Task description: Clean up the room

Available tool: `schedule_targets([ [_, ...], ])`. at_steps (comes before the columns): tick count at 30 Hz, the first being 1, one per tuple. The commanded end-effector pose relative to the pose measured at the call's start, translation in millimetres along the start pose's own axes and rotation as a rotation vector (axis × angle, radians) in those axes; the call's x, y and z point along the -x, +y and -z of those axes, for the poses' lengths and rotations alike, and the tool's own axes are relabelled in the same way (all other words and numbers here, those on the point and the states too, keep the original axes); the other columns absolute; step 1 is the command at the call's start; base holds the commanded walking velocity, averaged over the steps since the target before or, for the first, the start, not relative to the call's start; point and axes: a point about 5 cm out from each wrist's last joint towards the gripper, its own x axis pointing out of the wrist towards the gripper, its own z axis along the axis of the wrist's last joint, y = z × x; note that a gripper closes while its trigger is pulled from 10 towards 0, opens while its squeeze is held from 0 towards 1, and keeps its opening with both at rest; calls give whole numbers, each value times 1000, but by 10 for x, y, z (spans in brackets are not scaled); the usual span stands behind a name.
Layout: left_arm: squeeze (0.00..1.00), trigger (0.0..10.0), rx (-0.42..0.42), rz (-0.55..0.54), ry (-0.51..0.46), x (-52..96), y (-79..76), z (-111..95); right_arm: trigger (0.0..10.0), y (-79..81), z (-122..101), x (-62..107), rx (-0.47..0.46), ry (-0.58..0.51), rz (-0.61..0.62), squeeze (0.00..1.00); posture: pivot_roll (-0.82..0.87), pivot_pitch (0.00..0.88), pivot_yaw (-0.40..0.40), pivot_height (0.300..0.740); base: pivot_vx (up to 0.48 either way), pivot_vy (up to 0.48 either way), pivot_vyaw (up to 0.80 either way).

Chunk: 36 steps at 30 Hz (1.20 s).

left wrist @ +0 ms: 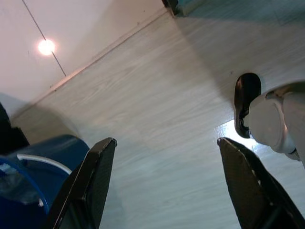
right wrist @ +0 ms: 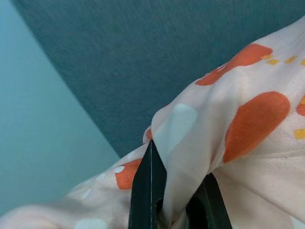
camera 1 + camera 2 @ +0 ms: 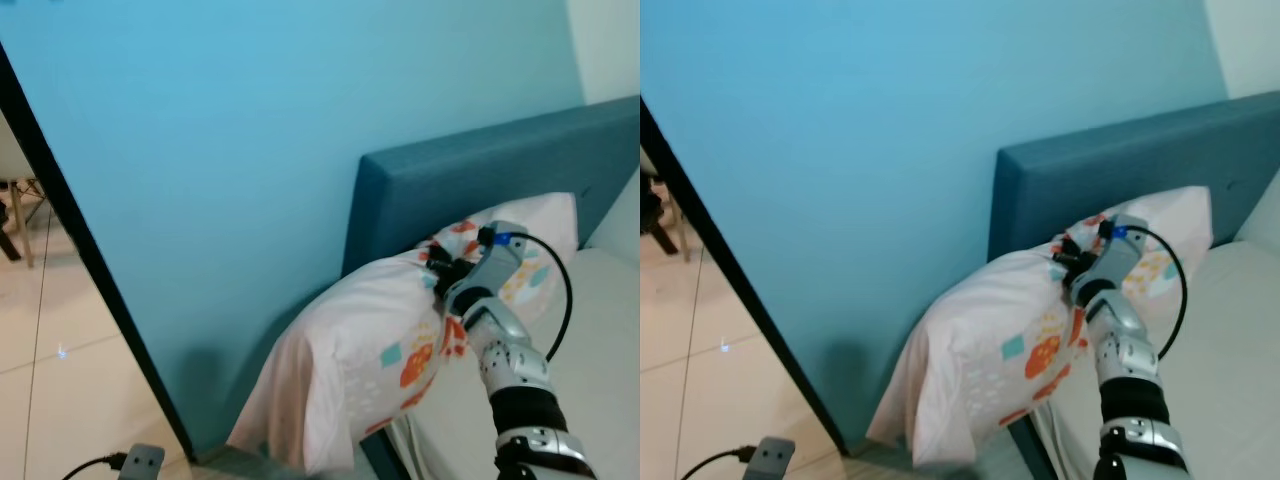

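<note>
Pink patterned pillow (image 3: pixel 370 350) sits pinched in our right gripper (image 2: pixel 174 202) against the teal headboard (image 3: pixel 480 180); our left gripper (image 1: pixel 162 191) hangs wide apart over pale floor (image 1: pixel 157 95).

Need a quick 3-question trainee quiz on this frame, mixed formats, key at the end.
1. True or false: the right gripper is shut on a fold of the patterned pillow.
2. The pillow lies against: A) a wooden chair B) the teal headboard C) a window
3. Fill in: the left gripper hangs open above the ____.

Key: 1 true; 2 B; 3 floor
</note>
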Motion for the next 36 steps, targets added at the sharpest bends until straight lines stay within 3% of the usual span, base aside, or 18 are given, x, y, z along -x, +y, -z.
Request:
schedule_targets([
  [1,0,10000,7,13,21,0,-46,15,10000,-34,-271,-26,24,-113,8,0,25,0,-28,740,0,-480,0],
  [10,0,10000,12,4,-7,-13,-156,-125,10000,14,-350,-20,-9,-175,-24,0,24,0,-26,740,0,-307,0],
  [19,0,10000,7,-11,3,4,-34,19,10000,62,-363,-21,-15,-197,-39,0,26,0,-26,740,0,0,0],
  [27,0,10000,-1,-33,19,19,62,117,10000,128,-337,-37,29,-181,-72,0,23,0,-33,740,0,-426,0],
  [30,0,10000,3,-47,20,22,67,130,10000,160,-294,-56,64,-155,-84,0,20,0,-34,740,0,-136,0],
  [36,0,10000,-7,-52,12,22,25,116,10000,229,-230,-127,32,-126,-93,0,16,0,-34,740,0,0,0],
])
